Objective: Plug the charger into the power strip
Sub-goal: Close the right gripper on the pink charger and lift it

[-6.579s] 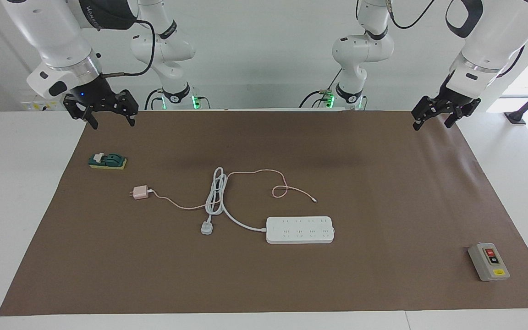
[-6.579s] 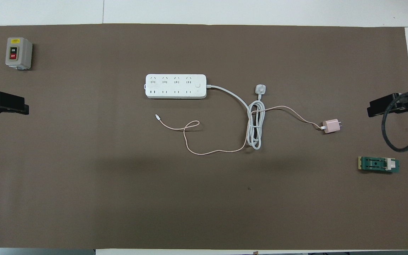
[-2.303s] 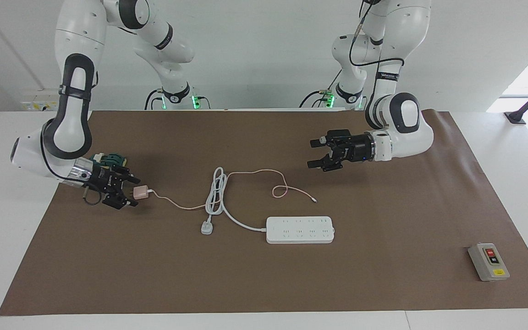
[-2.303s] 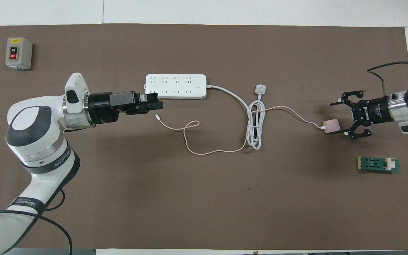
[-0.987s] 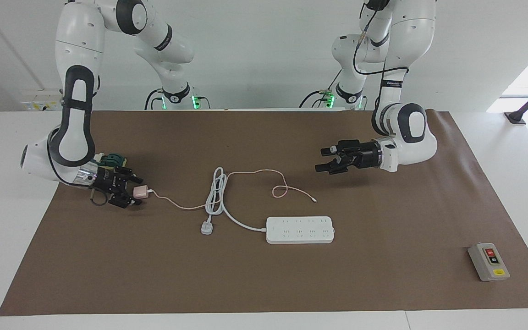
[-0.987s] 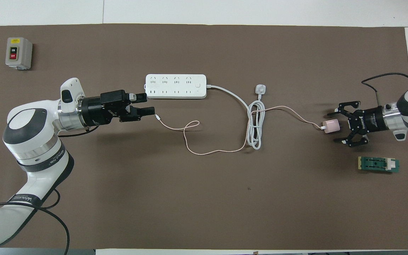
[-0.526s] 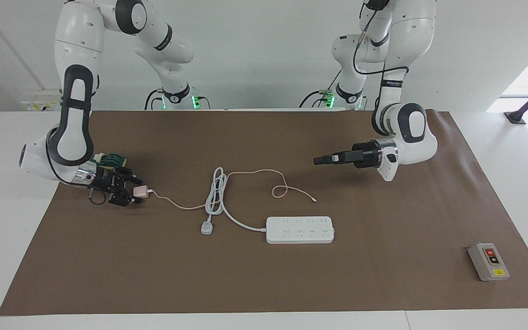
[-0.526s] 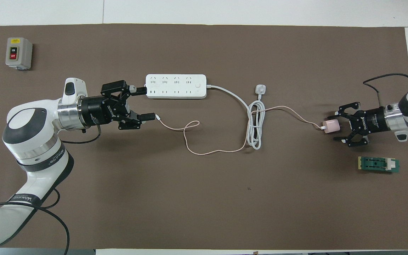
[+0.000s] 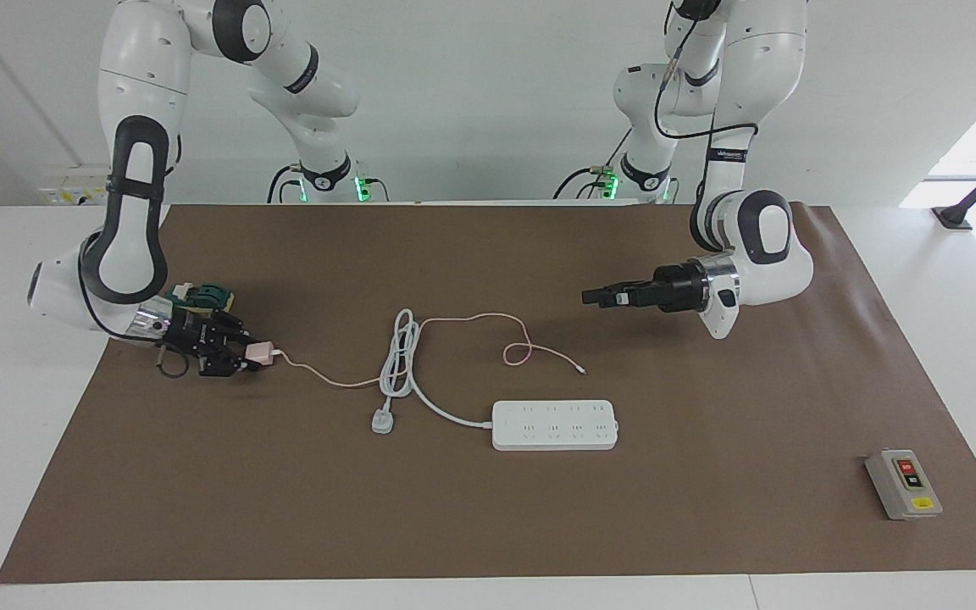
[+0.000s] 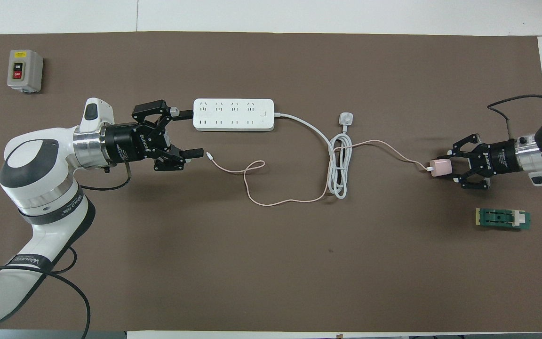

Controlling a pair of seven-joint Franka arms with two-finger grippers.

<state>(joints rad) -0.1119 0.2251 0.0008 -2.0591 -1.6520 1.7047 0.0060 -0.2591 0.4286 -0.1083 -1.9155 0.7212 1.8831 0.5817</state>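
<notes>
The pale pink charger (image 9: 261, 354) lies on the brown mat toward the right arm's end, also in the overhead view (image 10: 440, 168). Its thin pink cable (image 10: 280, 202) loops across the mat. My right gripper (image 9: 244, 356) is low at the mat, and in the overhead view (image 10: 446, 167) its fingers press the charger's two sides. The white power strip (image 9: 554, 424) lies flat mid-table, sockets up (image 10: 233, 114). My left gripper (image 9: 594, 296) hangs open and empty above the mat; from overhead (image 10: 190, 133) it is beside the strip's end.
The strip's thick white cord is coiled beside it and ends in a white plug (image 10: 346, 117). A green and yellow block (image 10: 503, 219) lies close to my right gripper. A grey box with red and black buttons (image 10: 25, 70) stands at the mat's corner toward the left arm's end.
My right gripper's fingers have closed in on the charger. My left gripper has turned at the wrist and moved in toward the strip's end.
</notes>
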